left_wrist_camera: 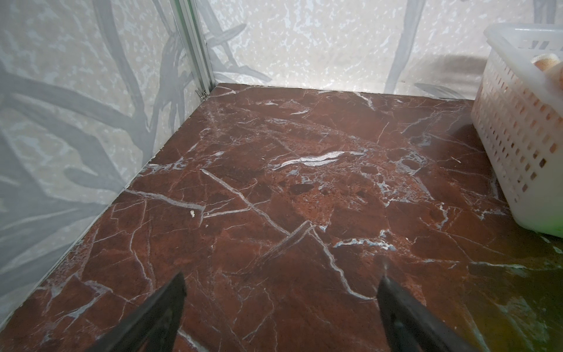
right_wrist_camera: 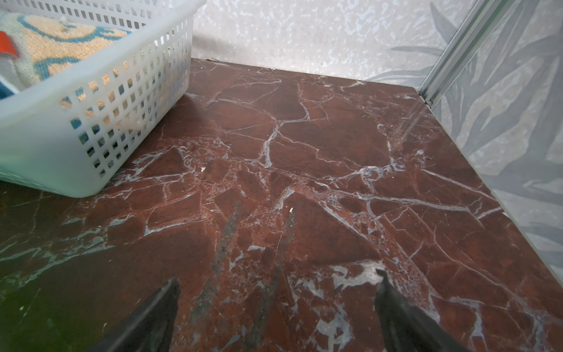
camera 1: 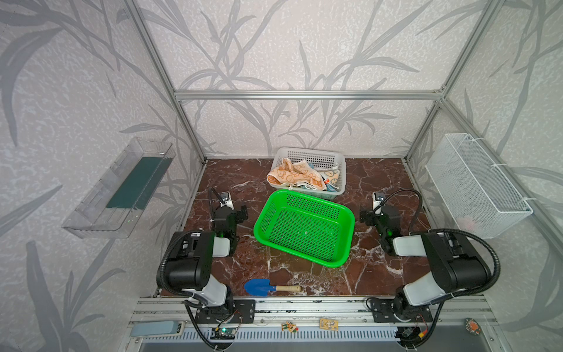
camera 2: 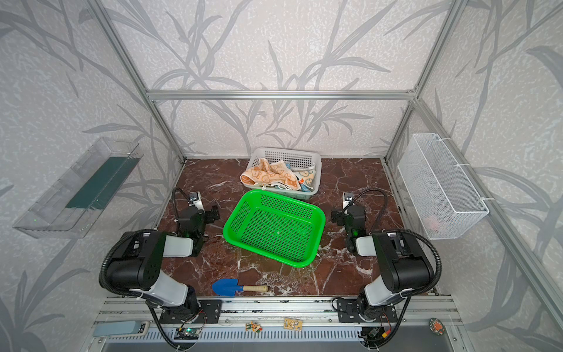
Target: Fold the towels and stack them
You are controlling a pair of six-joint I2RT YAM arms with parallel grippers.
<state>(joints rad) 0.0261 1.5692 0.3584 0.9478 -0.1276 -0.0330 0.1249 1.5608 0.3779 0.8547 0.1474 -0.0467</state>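
1. Left jaws and right jaws both gape wide, holding nothing, low over the bare red marble bench (left_wrist_camera: pixel 274 183).
2. Between the arms sits a green perforated plastic basket (camera 1: pixel 304 231).
3. Beyond it, crumpled terry towels (camera 1: pixel 304 178) fill a white slotted plastic basket (camera 1: pixel 313 156). The orange bunny-print towel (camera 1: pixel 286 175) spills leftward, so it is likely nearer the left arm.

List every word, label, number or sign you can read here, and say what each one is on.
Nothing reads clearly.
On the towels in the white basket: pale marks on an orange band, perhaps lettering, too small to read.
On the yellow card on the front rail: print too small to read.
On the green basket and blue trowel: no markings visible.
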